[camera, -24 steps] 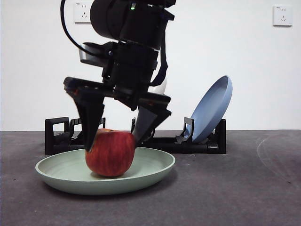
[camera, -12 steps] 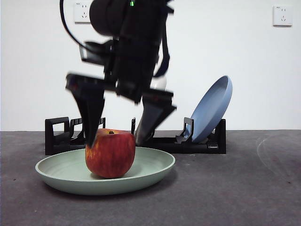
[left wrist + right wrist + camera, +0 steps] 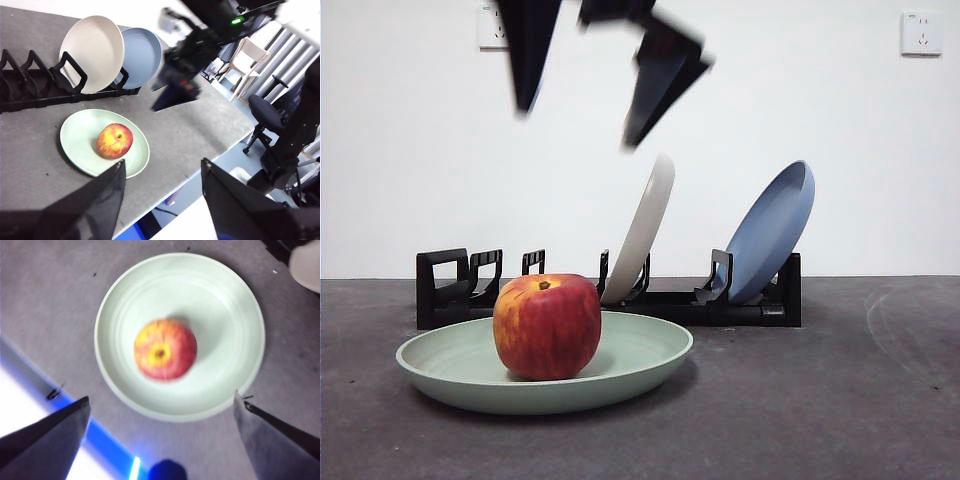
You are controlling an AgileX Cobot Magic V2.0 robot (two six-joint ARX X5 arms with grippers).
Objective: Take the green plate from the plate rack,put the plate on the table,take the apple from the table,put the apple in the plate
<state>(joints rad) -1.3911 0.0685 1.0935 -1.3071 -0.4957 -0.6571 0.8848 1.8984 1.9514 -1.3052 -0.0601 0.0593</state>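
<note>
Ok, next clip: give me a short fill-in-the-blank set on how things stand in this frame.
1. The apple sits in the ____ plate.
2. The plate rack holds the cream-white plate and the ____ plate.
3. The right gripper, directly above the apple, has its jaws ____.

Missing words: green; blue; open

The right pincer [image 3: 582,85] has two black, wedge-shaped jaws tapering to blunt tips, motion-blurred. Behind them its dark arm carries a small green light and red markings. The left pincer [image 3: 162,167] has matching flat black jaws.
</note>
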